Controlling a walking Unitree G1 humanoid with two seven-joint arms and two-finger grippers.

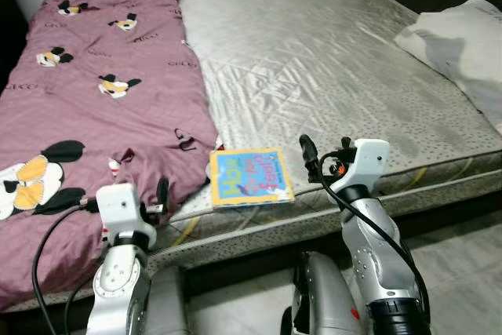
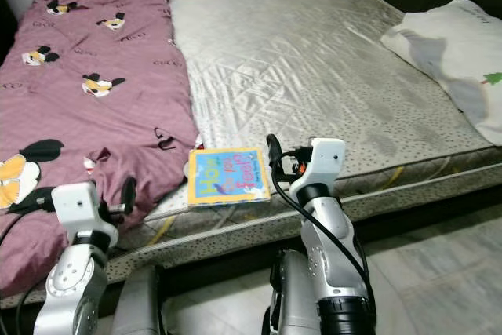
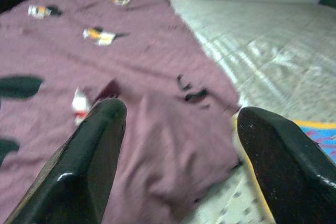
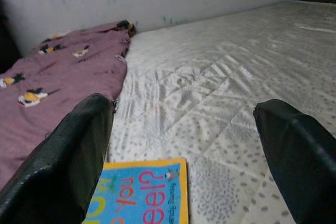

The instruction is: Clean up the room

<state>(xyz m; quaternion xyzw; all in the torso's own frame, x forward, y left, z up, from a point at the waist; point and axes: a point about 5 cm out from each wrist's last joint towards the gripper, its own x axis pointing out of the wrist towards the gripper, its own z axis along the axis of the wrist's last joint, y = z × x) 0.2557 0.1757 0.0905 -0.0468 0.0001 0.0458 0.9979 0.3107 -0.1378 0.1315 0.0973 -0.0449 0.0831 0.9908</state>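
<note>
The right end effector (image 1: 307, 151) hovers with its fingers spread wide and nothing between them, the picture book (image 1: 249, 176) lying flat on the bed (image 1: 329, 76) just ahead of and below it, toward the robot's left. The left end effector (image 1: 161, 194) is likewise spread and empty, over the purple blanket (image 1: 102, 107) whose edge lies just beside the book. To lift the book well, I judge the right one should come low at the near edge, slide one finger under the cover and pinch it clear of the blanket.
</note>
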